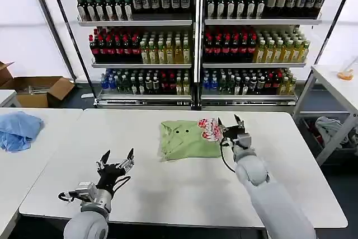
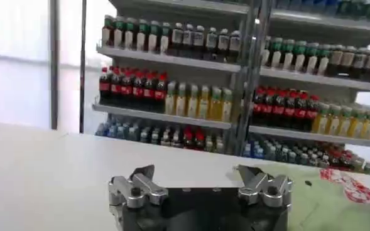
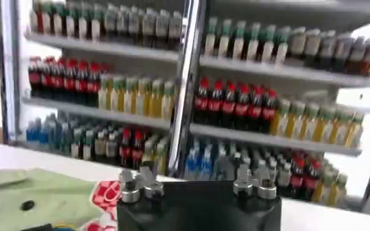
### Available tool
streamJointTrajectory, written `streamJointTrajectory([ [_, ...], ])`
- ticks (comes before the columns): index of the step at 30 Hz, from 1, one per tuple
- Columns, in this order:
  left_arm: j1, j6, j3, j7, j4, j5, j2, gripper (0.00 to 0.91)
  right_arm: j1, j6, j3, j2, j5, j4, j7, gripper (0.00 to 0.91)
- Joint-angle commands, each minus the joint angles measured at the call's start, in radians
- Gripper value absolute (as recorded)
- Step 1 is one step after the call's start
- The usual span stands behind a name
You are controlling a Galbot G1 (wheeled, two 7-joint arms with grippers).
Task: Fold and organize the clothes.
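Note:
The clothes are one light green T-shirt (image 1: 187, 139), lying folded into a rough rectangle on the white table (image 1: 168, 188), its red-and-white print at the right end and small dark dots near the left. My right gripper (image 1: 229, 122) hovers open just past the shirt's printed right edge, holding nothing. The shirt's green cloth (image 3: 40, 198) and print show beside it in the right wrist view. My left gripper (image 1: 117, 155) stands open near the table's front left, well apart from the shirt, with nothing between its fingers (image 2: 136, 182). The shirt's edge (image 2: 354, 194) shows far off in the left wrist view.
A light blue cloth (image 1: 18, 129) lies on the neighbouring table at the left. Shelves of bottles (image 1: 196, 37) stand behind the table. A cardboard box (image 1: 39, 89) sits on the floor at the back left. A white rack with cloth (image 1: 331, 130) stands at the right.

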Motion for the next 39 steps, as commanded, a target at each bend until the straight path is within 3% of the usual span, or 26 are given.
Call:
streamJointTrajectory([
  [1, 0.012, -0.007, 0.007, 0.003, -0.013, 0.033, 0.004, 0.907, -0.458, 0.109, 0.224, -0.041, 0.014, 0.413, -0.024, 0.907],
  [14, 0.010, -0.012, 0.000, 0.003, -0.016, 0.034, 0.011, 0.907, -0.654, 0.097, 0.288, -0.007, -0.014, 0.508, -0.052, 0.907],
  [22, 0.028, -0.021, -0.011, 0.008, -0.016, 0.063, 0.014, 0.907, -0.652, 0.120, 0.279, -0.001, -0.025, 0.520, -0.047, 0.907],
  [25, 0.035, -0.020, -0.021, 0.011, -0.022, 0.064, 0.011, 0.907, -0.658, 0.138, 0.270, 0.000, -0.068, 0.528, -0.040, 0.907],
  [39, 0.106, -0.019, -0.104, 0.033, -0.065, 0.067, 0.021, 0.907, -0.672, 0.136, 0.248, -0.008, -0.116, 0.568, -0.002, 0.907],
])
